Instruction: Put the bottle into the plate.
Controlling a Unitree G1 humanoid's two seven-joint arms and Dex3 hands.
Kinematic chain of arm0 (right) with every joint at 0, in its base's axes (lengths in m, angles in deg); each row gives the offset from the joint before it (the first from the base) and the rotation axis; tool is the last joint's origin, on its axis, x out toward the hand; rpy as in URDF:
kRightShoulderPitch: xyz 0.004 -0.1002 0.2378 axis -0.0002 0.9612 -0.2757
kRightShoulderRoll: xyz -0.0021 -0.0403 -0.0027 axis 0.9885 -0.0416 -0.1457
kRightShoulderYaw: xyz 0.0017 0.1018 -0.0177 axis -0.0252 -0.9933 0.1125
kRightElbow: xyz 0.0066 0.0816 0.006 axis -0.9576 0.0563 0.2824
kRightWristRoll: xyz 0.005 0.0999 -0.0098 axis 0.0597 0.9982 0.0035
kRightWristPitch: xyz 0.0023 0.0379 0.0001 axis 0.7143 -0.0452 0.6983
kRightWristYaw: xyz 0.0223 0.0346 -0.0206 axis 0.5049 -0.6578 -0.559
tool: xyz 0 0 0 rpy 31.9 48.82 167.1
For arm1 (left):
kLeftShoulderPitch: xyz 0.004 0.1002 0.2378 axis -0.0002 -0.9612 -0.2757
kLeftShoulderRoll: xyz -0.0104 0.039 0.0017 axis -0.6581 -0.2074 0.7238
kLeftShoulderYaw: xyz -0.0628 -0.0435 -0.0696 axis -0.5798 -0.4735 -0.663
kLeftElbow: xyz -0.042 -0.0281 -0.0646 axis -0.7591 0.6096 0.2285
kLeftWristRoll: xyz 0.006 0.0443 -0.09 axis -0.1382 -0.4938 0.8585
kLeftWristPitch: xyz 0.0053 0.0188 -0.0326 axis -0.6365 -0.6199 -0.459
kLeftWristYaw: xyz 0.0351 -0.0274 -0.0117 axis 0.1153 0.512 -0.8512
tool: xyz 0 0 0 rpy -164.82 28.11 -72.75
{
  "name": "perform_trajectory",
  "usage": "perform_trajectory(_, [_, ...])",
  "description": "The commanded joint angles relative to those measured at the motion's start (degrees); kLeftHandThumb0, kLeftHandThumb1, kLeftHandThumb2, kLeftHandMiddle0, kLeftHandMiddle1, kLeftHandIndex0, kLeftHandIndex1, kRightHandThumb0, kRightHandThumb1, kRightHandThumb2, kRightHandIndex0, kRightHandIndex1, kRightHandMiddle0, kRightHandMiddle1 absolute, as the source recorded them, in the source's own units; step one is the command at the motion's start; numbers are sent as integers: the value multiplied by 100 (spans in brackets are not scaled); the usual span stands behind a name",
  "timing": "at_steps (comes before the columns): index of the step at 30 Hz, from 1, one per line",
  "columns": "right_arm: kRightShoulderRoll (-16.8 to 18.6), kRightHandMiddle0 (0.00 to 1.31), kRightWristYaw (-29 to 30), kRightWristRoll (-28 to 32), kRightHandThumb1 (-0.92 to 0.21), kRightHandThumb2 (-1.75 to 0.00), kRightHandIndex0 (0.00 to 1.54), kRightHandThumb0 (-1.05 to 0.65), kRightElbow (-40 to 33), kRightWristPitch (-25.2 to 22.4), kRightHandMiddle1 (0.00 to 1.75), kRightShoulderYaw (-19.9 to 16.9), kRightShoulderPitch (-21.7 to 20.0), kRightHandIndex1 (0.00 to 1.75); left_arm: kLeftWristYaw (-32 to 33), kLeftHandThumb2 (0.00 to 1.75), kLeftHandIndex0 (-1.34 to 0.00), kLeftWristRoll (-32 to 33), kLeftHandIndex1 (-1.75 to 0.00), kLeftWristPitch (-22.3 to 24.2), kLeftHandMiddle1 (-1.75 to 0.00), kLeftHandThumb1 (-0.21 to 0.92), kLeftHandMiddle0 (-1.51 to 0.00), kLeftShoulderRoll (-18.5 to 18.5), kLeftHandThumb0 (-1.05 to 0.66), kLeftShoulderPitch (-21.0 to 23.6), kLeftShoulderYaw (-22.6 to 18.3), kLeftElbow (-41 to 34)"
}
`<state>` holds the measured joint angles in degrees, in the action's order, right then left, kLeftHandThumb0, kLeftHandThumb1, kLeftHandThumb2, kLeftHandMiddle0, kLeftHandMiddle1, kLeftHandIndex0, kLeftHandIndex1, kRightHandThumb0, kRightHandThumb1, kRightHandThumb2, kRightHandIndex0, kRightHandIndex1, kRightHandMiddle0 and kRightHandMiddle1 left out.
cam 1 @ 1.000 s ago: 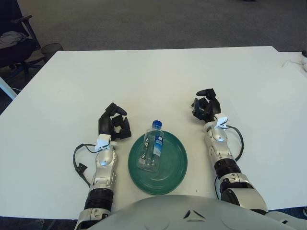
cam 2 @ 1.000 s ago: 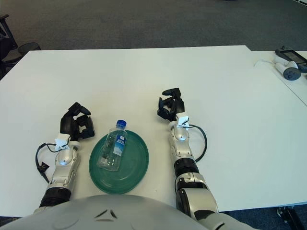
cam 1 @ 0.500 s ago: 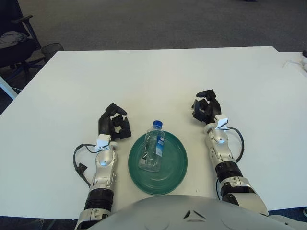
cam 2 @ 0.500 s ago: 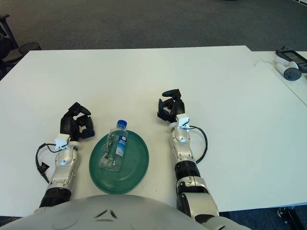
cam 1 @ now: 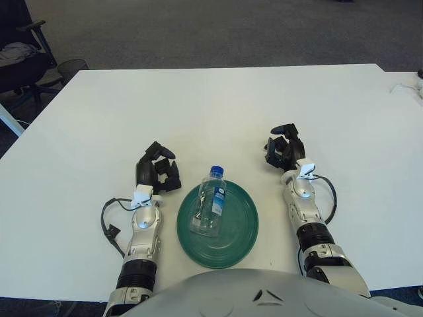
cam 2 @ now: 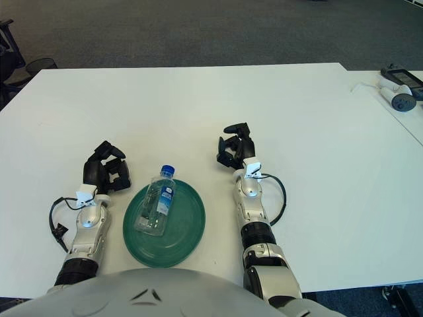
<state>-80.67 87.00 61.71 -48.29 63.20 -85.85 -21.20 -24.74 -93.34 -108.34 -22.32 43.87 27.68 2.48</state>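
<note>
Little has moved since a second ago; only the bottle (cam 1: 209, 206) has shifted slightly on the green plate (cam 1: 242, 231), lying on its side near the tabletop's (cam 1: 211, 112) near edge, blue cap pointing toward the far edge.

From the right eye, the left hand (cam 2: 104, 173) and right hand (cam 2: 234, 150) rest on either side of the plate, fingers curled narrow, holding nothing.
</note>
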Motion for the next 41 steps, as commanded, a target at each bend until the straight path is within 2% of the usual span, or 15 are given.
perform_trajectory(1, [15, 24, 3, 20, -50, -110, 50, 0, 267, -194, 175, -39, 261, 170, 37, 155, -76, -45, -175, 148, -175, 13, -132, -6, -55, -167, -7, 145])
perform_trajectory(41, [35, 24, -55, -4, -51, -109, 50, 0, 287, -92, 175, -14, 289, 169, 56, 153, -75, -51, -175, 223, -175, 14, -131, -32, -54, -136, -42, 78])
